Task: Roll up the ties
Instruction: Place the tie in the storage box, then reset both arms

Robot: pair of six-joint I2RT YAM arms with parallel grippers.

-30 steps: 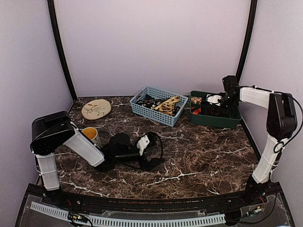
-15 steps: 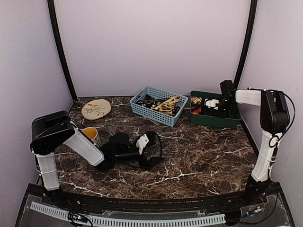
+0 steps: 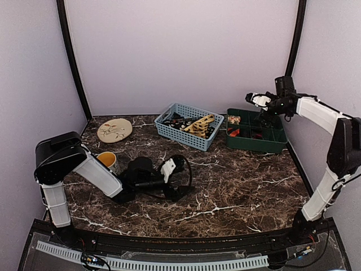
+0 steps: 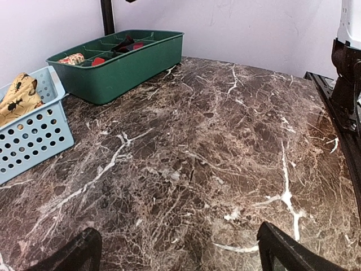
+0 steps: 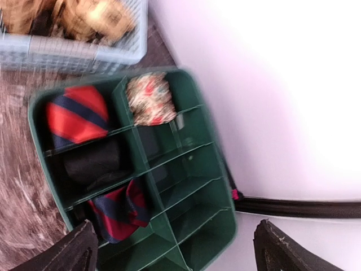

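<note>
Several rolled ties sit in the compartments of the green tray point(image 5: 210, 240): a red and navy striped tie point(image 5: 76, 116), a pale patterned one point(image 5: 149, 99), a black one point(image 5: 90, 161) and a second striped tie point(image 5: 119, 210) lying loosely in its slot. More ties, tan-gold point(image 3: 198, 124) and dark point(image 3: 175, 120), lie unrolled in the blue basket point(image 3: 189, 138). My right gripper point(image 3: 252, 98) hangs open and empty above the tray point(image 3: 256, 148); in the right wrist view the right gripper point(image 5: 177, 248) holds nothing. My left gripper point(image 3: 176, 176) rests low over the table, open and empty.
A round tan patterned disc point(image 3: 114, 130) lies at the back left, with a yellow cup point(image 3: 107, 160) beside the left arm. In the left wrist view, bare marble table point(image 4: 197, 158) stretches ahead, with the basket point(image 4: 28, 132) and tray point(image 4: 130, 73) beyond.
My right gripper has opened and lifted up out of the green tray, leaving a striped tie in its compartment. The left arm has barely moved.
</note>
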